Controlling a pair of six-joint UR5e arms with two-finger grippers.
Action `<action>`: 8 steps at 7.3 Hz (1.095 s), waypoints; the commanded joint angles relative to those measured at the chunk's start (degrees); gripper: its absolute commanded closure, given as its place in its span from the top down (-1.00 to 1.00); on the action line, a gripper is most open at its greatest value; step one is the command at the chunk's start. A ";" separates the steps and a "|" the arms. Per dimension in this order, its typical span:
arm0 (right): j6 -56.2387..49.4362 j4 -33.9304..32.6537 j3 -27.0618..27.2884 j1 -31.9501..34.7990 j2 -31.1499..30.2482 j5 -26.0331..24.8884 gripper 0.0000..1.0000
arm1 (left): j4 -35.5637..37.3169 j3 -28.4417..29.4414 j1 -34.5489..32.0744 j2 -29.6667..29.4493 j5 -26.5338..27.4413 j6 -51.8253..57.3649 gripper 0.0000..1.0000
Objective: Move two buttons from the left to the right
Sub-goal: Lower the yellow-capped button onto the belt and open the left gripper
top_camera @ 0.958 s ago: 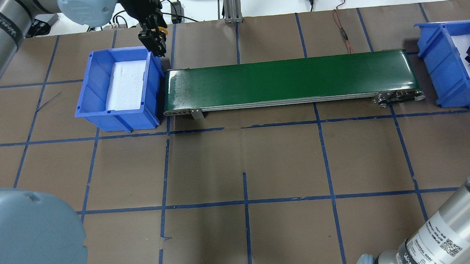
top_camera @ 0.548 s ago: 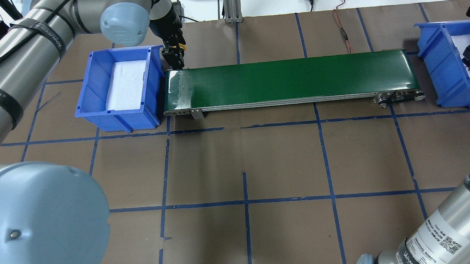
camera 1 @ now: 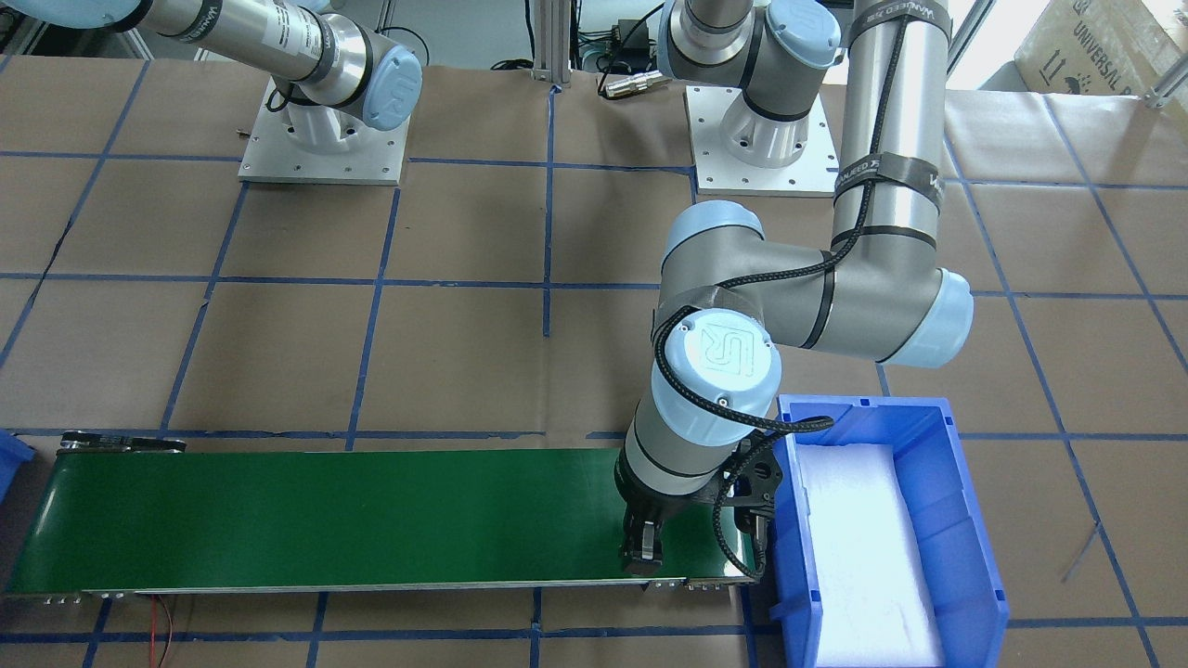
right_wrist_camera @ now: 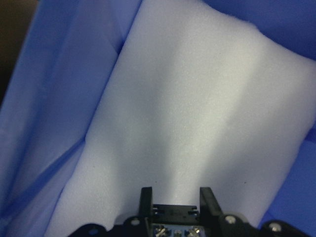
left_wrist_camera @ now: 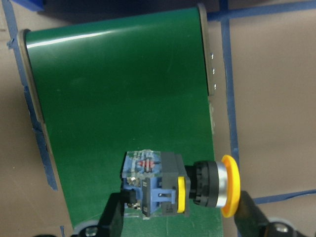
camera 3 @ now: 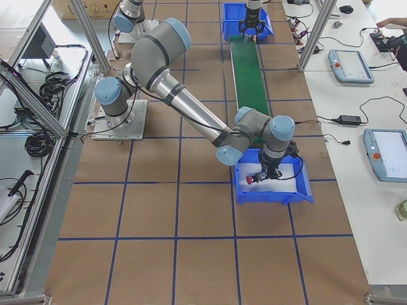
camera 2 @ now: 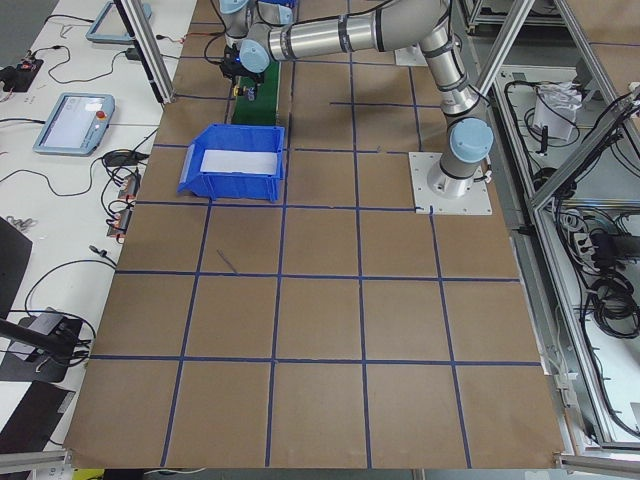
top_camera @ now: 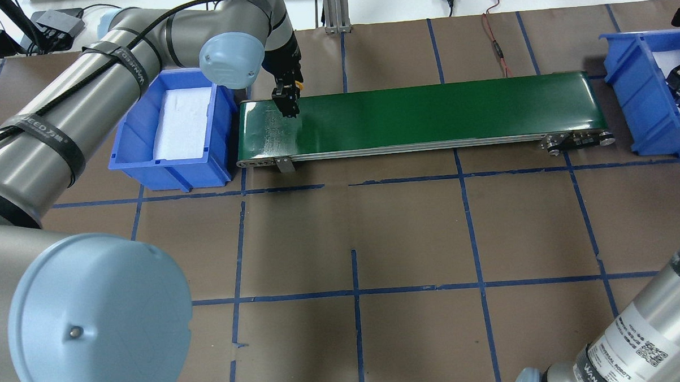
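Over the belt's (left_wrist_camera: 113,89) left end: left end effector (left_wrist_camera: 180,217) clamped on yellow button (left_wrist_camera: 168,185), cap sideways, shifted off the left bin (top_camera: 124,143) within the last second; release onto belt judged next. In right bin (camera 3: 273,197): right end effector (right_wrist_camera: 175,197) apparently closed on red button (camera 3: 254,180), above foam (right_wrist_camera: 187,108).

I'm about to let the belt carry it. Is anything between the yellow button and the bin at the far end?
Nothing visible does. The left gripper holds the yellow button just over the left end of the green belt, and nothing lies on it from there to the right bin.
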 commanded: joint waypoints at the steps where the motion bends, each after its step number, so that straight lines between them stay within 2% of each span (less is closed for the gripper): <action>1: 0.00 0.00 -0.06 0.05 0.01 -0.06 -0.13 | 0.15 0.16 -0.54 -0.94 -0.26 0.07 0.74; 2: -0.09 0.00 -0.06 -0.03 0.01 -0.06 -0.13 | 0.32 0.25 -0.54 -0.42 -0.26 0.07 0.75; 3: -0.09 0.00 -0.06 -0.03 0.01 -0.06 -0.09 | 0.33 -0.01 -0.54 0.37 -0.18 -0.02 1.00; 6: -0.09 0.17 -0.76 0.05 -1.21 0.03 -0.10 | 2.59 0.60 0.16 1.43 -0.09 -1.34 1.00; 8: -0.53 2.09 -0.59 0.58 -6.55 0.11 -0.10 | 2.61 1.31 3.22 3.08 1.13 0.58 0.97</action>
